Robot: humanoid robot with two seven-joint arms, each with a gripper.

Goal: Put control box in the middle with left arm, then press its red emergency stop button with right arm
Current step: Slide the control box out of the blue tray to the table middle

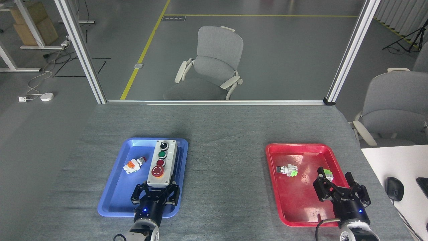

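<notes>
lab, taped floor (147, 47), office chair (214, 63)

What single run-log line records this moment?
left gripper: fingers around near end of long light-grey control box | box: over blue plastic tray | right gripper: open, over red plastic tray

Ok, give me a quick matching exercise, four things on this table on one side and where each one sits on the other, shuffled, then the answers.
Things:
1. control box
2. white-and-orange switch
3. left hand
4. right hand

Places:
A. over the red tray
B. at the control box's near end
C. lying in the blue tray, left of the box
D. over the blue tray, right of the loose switch

Pairs: 1-D, 2-C, 3-B, 4-A
</notes>
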